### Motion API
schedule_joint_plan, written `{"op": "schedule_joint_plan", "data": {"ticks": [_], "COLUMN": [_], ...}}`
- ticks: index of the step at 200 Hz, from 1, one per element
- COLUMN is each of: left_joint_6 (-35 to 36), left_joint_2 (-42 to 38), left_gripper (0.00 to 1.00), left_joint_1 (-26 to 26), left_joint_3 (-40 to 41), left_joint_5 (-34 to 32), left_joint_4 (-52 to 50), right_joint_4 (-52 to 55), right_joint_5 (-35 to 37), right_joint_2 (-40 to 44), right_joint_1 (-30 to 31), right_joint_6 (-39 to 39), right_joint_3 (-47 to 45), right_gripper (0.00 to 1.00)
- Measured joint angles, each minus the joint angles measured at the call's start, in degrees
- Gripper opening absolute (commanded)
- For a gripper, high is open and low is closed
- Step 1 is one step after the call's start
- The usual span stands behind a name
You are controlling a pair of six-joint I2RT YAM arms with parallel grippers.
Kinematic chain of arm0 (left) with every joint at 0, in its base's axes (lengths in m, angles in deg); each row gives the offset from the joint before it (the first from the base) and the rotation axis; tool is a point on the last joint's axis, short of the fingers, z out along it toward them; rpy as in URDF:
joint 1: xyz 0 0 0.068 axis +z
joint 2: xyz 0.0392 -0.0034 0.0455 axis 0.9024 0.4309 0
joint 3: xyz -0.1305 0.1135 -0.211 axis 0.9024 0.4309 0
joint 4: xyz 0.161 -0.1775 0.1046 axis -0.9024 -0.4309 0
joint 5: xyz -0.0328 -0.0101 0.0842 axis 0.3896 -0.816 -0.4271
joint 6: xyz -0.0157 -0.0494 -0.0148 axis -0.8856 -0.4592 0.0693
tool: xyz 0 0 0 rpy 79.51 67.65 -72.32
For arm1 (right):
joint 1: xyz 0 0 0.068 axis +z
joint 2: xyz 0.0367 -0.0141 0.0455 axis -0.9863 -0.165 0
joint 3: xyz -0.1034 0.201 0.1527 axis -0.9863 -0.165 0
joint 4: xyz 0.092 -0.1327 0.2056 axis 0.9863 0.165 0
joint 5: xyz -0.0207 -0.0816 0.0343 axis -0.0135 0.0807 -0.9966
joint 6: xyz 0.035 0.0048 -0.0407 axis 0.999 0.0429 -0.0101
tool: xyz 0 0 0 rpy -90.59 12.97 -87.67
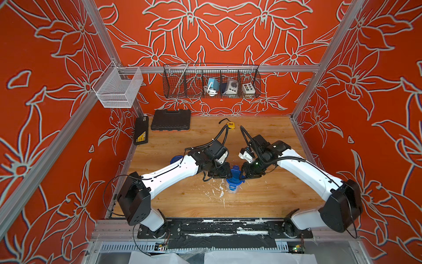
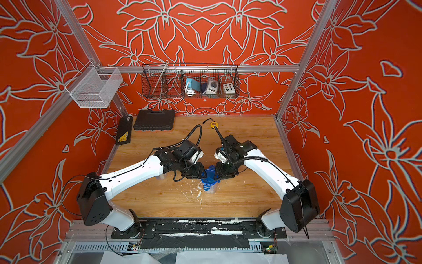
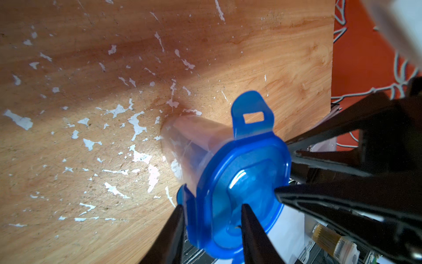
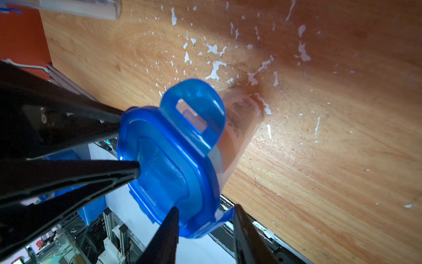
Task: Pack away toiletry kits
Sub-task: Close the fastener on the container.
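A clear plastic cup (image 1: 233, 189) (image 2: 211, 189) stands upright mid-table with a blue four-tab lid (image 1: 234, 180) (image 3: 242, 182) (image 4: 169, 164) on it. My left gripper (image 1: 228, 176) (image 3: 211, 206) comes in from the left. One finger is outside a folded-down side tab, the other on the lid top. My right gripper (image 1: 241, 176) (image 4: 205, 206) is open around the opposite tab the same way. The far tab (image 3: 252, 114) (image 4: 194, 107) still sticks up. The cup's contents are blurred. A second cup (image 4: 86, 9) with a blue lid (image 1: 177, 158) lies mostly hidden behind my left arm.
A black tool case (image 1: 170, 120) and a flat black box (image 1: 141, 130) sit at the back left. A yellow tape measure (image 1: 230, 125) lies at the back centre. On the back wall hangs a black wire basket (image 1: 211, 68), and on the left wall a white mesh basket (image 1: 118, 88).
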Motion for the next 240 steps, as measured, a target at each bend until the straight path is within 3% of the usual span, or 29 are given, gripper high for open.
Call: {"op": "schedule_joint_plan", "data": {"ticks": [240], "left_joint_6": [-1.31], "left_joint_2": [-2.62], "left_gripper": [0.35], "left_joint_1": [0.94], "left_joint_3": [4.09], "left_joint_5": [0.39], "left_joint_4": [3.58], "right_joint_4": [0.22], "right_joint_5": [-3.91], "right_joint_2": [-2.78], "right_joint_1": [-0.04], "right_joint_6": [-0.04], "right_joint_3": [0.68], "right_gripper": [0.41]}}
